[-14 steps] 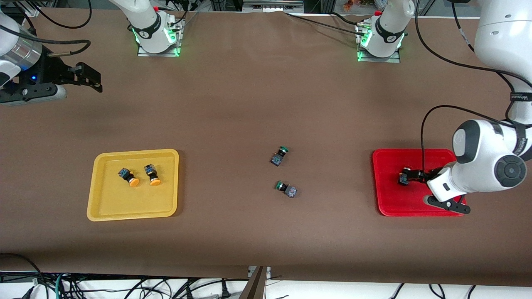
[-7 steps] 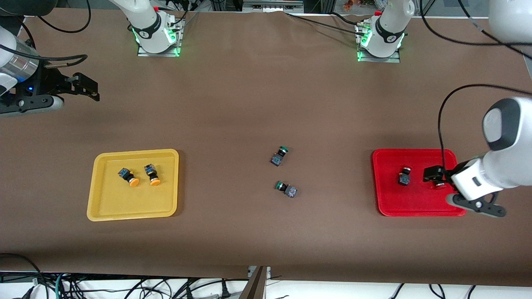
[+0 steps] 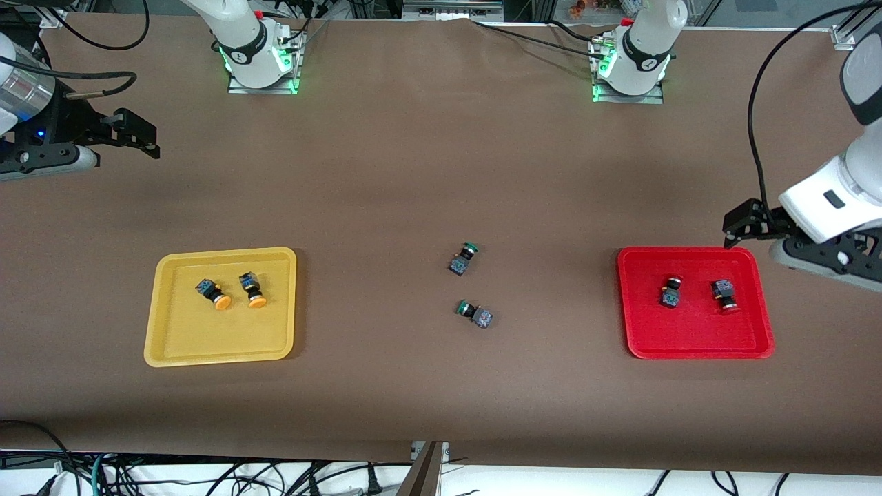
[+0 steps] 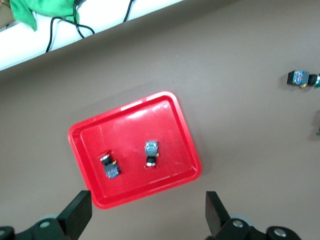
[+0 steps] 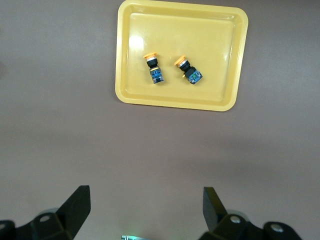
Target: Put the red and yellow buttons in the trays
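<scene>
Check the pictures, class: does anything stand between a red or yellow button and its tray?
Nothing visible does. Both red buttons already lie in the red tray, and both yellow buttons in the yellow tray.

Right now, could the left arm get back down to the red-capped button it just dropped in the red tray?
Probably yes. The left claw is open, holds nothing, and hangs above the red tray edge; the red-capped button lies uncovered, apart from its neighbour.

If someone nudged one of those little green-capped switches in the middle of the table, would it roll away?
Probably not far. The green-capped switch with the dark square body lies on its side; the round cap might let it pivot, while the flat-sided body should stop rolling. It looks rigid, small and likely light, so it may simply slide.
</scene>
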